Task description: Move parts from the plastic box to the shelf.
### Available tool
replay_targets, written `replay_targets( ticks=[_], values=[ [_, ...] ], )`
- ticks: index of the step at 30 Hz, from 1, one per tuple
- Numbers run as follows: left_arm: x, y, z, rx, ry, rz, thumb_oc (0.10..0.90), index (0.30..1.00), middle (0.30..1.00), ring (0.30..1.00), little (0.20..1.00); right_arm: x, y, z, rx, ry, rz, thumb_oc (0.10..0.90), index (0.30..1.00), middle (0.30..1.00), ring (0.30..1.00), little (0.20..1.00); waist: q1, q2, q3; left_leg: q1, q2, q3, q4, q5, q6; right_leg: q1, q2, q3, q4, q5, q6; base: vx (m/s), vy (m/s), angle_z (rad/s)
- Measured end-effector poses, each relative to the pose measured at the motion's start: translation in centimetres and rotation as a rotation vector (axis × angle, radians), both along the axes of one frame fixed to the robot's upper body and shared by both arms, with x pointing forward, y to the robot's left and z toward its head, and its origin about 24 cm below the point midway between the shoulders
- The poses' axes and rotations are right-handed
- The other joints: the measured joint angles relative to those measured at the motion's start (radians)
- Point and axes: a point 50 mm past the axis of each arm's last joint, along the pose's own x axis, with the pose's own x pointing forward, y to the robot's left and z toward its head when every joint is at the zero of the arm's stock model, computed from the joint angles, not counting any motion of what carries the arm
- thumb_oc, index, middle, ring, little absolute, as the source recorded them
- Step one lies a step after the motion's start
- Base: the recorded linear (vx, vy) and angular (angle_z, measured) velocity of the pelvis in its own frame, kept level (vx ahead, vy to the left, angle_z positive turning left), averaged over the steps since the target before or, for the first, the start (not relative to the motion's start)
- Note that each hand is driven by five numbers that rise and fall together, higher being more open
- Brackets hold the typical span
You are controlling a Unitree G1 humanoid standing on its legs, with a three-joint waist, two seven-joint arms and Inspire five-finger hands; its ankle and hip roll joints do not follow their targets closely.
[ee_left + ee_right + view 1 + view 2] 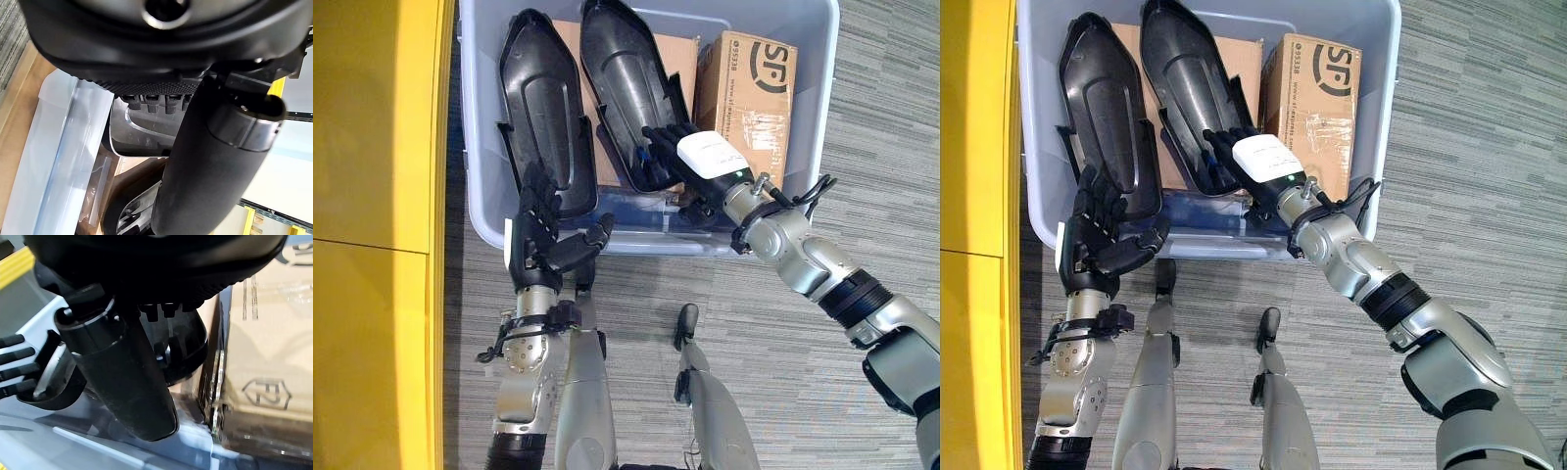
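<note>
A yellow shelf (pixel 372 235) stood to the left of the left hand (pixel 540 235). That hand was at the near wall of the pale plastic box (pixel 480 176), fingers extended and spread up against the lower end of the left black part (pixel 543 117), thumb standing out to its right; it was released, not closed round anything. The left part lay lengthwise in the box, directly ahead of the left hand's fingers. Just to the right of it lay a second black part (pixel 626 88), tilted, its lower end under the right hand (pixel 690 162). The right hand reached over the box's near wall; its fingers lay fairly straight along the inside of that second part, touching it, the hand's white-covered back uppermost. They had not closed on the part's edge. A cardboard box (pixel 744 93) stood in the plastic box immediately right of the right hand. Grey striped carpet (pixel 862 117) lay beyond that.
</note>
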Motion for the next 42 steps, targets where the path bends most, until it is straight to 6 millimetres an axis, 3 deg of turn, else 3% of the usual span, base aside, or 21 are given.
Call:
replay_targets(
  ticks=[10,27,33,35,37,42],
  values=[
    [0.0,-0.5,0.6,-0.027,-0.044,-0.006,0.9,1.0,1.0,1.0,1.0,1.0,-0.6,0.4,0.028,-0.036,-0.061,0.9,1.0,1.0,1.0,1.0,0.016,0.0,0.0,-0.029,-0.001,-0.009,0.001,0.006,0.001,-0.025,0.002,-0.006,0.005,0.0,0.0,0.0,0.004,0.0],
    [-0.6,-0.9,1.8,-0.038,-0.113,-0.007,0.9,1.0,1.0,1.0,1.0,1.5,0.4,2.9,0.079,-0.133,-0.066,0.9,1.0,1.0,1.0,1.0,0.027,0.005,-0.002,-0.096,-0.002,-0.027,0.019,0.009,0.002,-0.08,0.005,-0.018,0.017,-0.001,-0.001,0.0,0.005,0.01],
    [-0.4,-1.0,1.8,-0.037,-0.112,-0.014,0.9,1.0,1.0,1.0,1.0,2.0,0.7,2.7,0.11,-0.133,-0.083,0.9,1.0,1.0,1.0,1.0,0.034,0.008,-0.004,-0.105,-0.004,-0.028,0.037,0.005,0.003,-0.088,0.006,-0.017,0.033,-0.003,-0.003,-0.02,0.013,-0.01],
    [-0.4,-1.0,1.9,-0.035,-0.115,-0.015,0.9,1.0,1.0,1.0,1.0,2.2,1.1,2.6,0.12,-0.132,-0.085,0.9,1.0,1.0,1.0,1.0,0.034,0.011,-0.006,-0.125,-0.003,-0.028,0.069,-0.009,0.002,-0.105,0.009,-0.016,0.059,-0.013,-0.006,-0.11,0.074,-0.04],
    [-0.6,-1.3,2.5,-0.037,-0.147,-0.027,0.9,1.0,1.0,1.0,1.0,2.4,1.2,3.7,0.16,-0.167,-0.09,0.9,1.0,1.0,1.0,1.0,0.03,0.038,-0.022,-0.206,-0.005,-0.04,0.131,-0.024,0.009,-0.207,0.007,-0.013,0.176,-0.061,-0.005,-0.1,0.071,-0.04],
    [-0.6,-1.6,2.8,-0.04,-0.166,-0.041,0.9,1.0,1.0,1.0,1.0,2.8,1.7,4.0,0.185,-0.183,-0.097,0.9,1.0,1.0,1.0,1.0,0.016,0.069,-0.036,-0.273,-0.023,-0.06,0.188,-0.041,0.005,-0.31,-0.002,-0.007,0.331,-0.129,-0.009,-0.07,0.062,0.06]
  ],
)
